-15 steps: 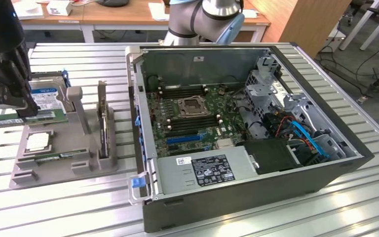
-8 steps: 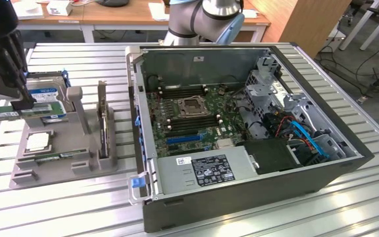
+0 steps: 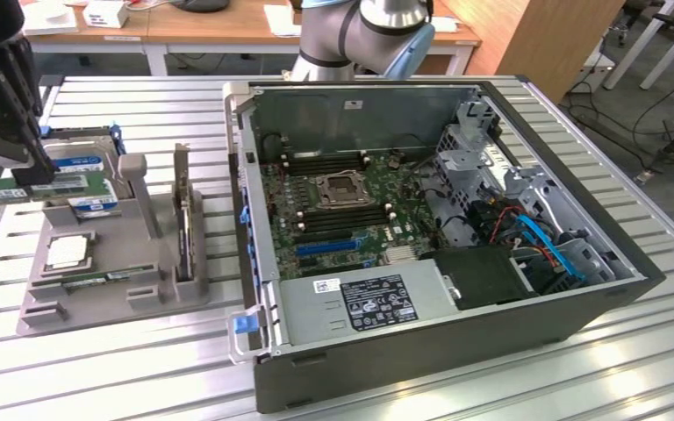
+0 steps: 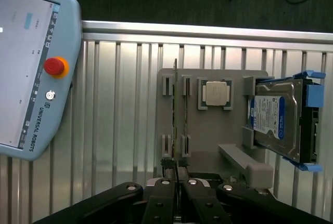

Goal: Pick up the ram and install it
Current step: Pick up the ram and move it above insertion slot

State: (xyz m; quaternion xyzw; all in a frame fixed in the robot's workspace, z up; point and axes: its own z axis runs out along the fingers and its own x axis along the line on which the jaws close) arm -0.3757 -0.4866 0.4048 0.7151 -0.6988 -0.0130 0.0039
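Observation:
A ram (image 3: 70, 184), a long thin green stick, hangs level above the grey fixture (image 3: 120, 294) at the exterior view's left, with my black gripper (image 3: 24, 168) shut on it. In the wrist view my gripper (image 4: 177, 171) holds this ram (image 4: 176, 109) edge-on, so it looks like a thin line running away from the fingers over the fixture (image 4: 208, 130). A second ram (image 3: 103, 277) lies in its slot at the fixture's near side and appears as another thin line (image 4: 186, 117) beside the held one. The open computer case (image 3: 571, 289) with its green motherboard (image 3: 337, 210) stands to the exterior view's right of the fixture.
On the fixture sit a hard drive with a blue label (image 4: 273, 117), a square processor (image 4: 217, 93) and an upright card (image 3: 182, 219). A teach pendant (image 4: 31, 68) lies on the slatted metal table (image 3: 103, 360). The case's tall walls ring the motherboard.

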